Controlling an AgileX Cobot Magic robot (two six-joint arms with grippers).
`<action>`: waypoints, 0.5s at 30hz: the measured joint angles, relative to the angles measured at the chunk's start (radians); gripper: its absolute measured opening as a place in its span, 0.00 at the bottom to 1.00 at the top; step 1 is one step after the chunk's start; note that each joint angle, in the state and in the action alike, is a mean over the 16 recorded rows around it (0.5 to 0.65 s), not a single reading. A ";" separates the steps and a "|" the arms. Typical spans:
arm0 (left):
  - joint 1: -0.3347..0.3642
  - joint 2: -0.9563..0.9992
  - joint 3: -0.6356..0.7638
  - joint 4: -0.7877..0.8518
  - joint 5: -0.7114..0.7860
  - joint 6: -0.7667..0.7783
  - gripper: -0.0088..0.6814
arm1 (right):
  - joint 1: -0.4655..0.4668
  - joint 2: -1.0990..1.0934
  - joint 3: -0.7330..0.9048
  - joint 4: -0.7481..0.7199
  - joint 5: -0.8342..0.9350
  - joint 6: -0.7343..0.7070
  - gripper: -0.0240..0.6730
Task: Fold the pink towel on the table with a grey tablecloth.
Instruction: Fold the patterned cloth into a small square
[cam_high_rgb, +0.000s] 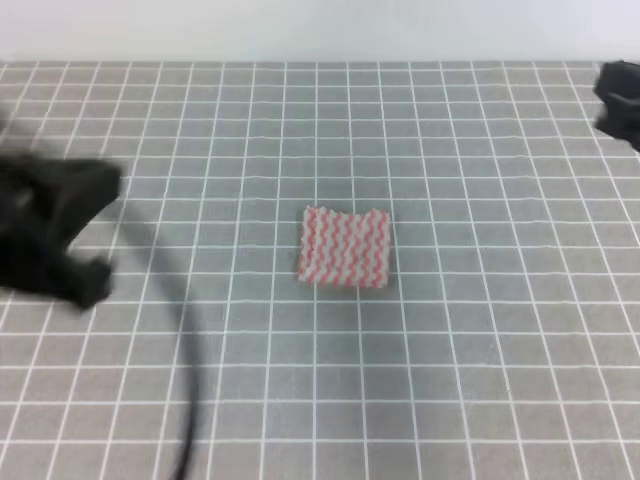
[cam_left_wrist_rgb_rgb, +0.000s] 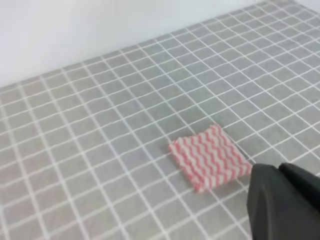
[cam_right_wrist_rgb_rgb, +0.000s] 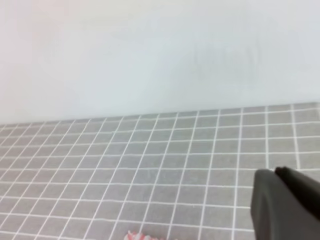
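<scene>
The towel (cam_high_rgb: 345, 247) is lying flat on the table (cam_high_rgb: 480, 330); my left gripper (cam_high_rgb: 95, 235), gaping, and right gripper (cam_high_rgb: 620, 100), state unclear, are hanging well apart from it.

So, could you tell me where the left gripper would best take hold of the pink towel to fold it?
Probably at the near-left corner of the pink towel, coming from its left, where the left gripper already waits. The towel lies flat on the grey tablecloth, so only an edge or corner offers a pinch; a low, nearly flat approach seems best.
</scene>
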 joint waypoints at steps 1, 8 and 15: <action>0.000 -0.046 0.033 0.023 0.003 -0.030 0.01 | 0.000 -0.024 0.020 0.001 -0.006 0.000 0.01; 0.000 -0.328 0.210 0.167 0.053 -0.209 0.01 | 0.000 -0.160 0.124 0.005 -0.023 0.001 0.01; 0.000 -0.480 0.285 0.240 0.155 -0.293 0.01 | 0.000 -0.232 0.171 0.031 -0.012 0.001 0.01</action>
